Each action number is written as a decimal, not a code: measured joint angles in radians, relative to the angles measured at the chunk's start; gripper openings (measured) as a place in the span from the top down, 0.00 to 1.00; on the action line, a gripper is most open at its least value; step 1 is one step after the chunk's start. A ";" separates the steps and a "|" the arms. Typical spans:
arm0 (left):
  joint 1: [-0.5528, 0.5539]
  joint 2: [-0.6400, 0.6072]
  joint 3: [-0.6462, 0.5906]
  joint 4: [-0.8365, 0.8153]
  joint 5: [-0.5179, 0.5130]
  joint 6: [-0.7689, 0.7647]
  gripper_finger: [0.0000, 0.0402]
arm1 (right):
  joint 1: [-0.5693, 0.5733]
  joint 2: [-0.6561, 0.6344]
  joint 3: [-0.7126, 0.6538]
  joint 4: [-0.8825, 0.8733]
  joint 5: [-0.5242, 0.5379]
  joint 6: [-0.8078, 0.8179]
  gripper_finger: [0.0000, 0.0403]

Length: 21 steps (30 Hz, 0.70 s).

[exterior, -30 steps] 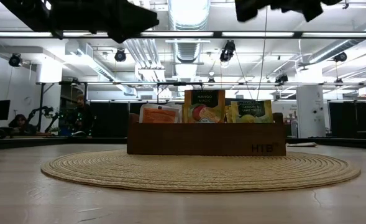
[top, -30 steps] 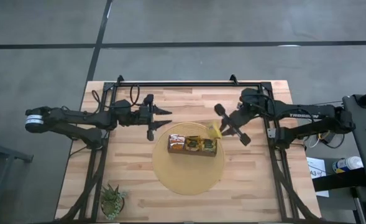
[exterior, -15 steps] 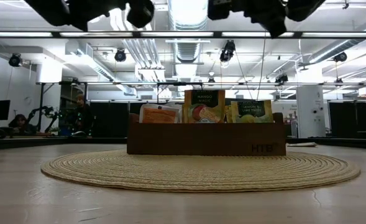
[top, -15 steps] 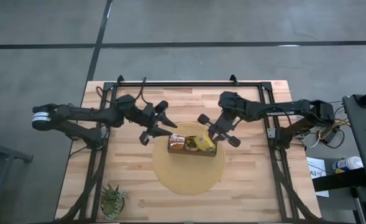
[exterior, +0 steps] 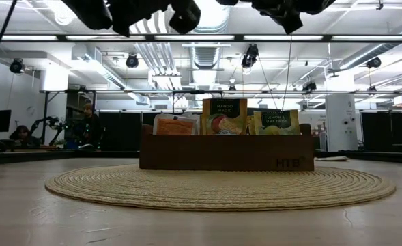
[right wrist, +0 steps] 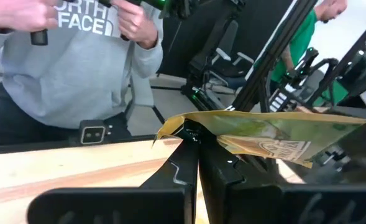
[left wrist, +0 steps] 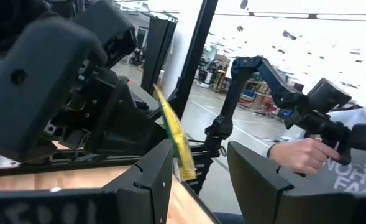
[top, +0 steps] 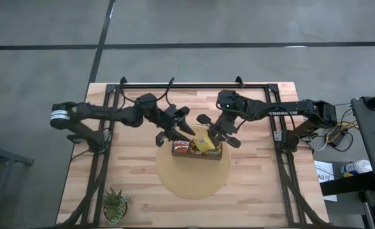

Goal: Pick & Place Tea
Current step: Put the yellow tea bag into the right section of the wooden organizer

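Observation:
The tea sachets stand upright in a long dark-brown wooden box [top: 197, 150] [exterior: 226, 152] on a round woven mat [top: 193, 170]: an orange one [exterior: 177, 126], a mango one [exterior: 224, 116] and a lemon-lime one [exterior: 276, 121]. My right gripper [top: 214, 131] [right wrist: 198, 155] hovers over the box's right half, shut on a green-and-yellow sachet [top: 205, 144] [right wrist: 263, 134]. My left gripper [top: 179, 129] [left wrist: 198, 177] is open, high above the box's left far corner, facing the held sachet [left wrist: 173, 134]. In the low view both grippers show only at the top edge. My right gripper pinches the green-and-yellow sachet between its two fingers at one edge near a corner [right wrist: 186, 129]. The fingers point nearly level from the table's far right side. The sachet sticks out past the fingertips, lifted clear above the box.
A small green spiky plant [top: 115, 205] stands near the table's near left corner. A black frame [top: 193, 84] runs along the far edge and both sides. People are beyond the table in the wrist views [right wrist: 77, 56]. Bare wood lies left, right and near of the mat.
Both arms have swung in toward the box. My right gripper, still shut on the sachet, has moved left from beyond the box's right end to above its right half. My left gripper has moved right and toward the near edge, up to the box's left far corner.

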 joint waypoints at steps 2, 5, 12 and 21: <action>0.000 0.028 0.028 0.000 0.014 -0.011 0.63 | 0.000 0.000 0.004 0.001 0.002 -0.011 0.98; 0.000 0.069 0.063 -0.001 0.037 -0.024 0.63 | 0.000 0.000 -0.001 -0.001 0.002 -0.027 0.98; 0.000 0.133 0.114 -0.001 0.055 -0.056 0.63 | 0.001 0.000 -0.003 -0.017 0.004 -0.027 0.98; -0.001 0.136 0.126 -0.006 0.064 -0.067 0.69 | 0.003 0.000 -0.004 -0.018 0.055 -0.022 0.98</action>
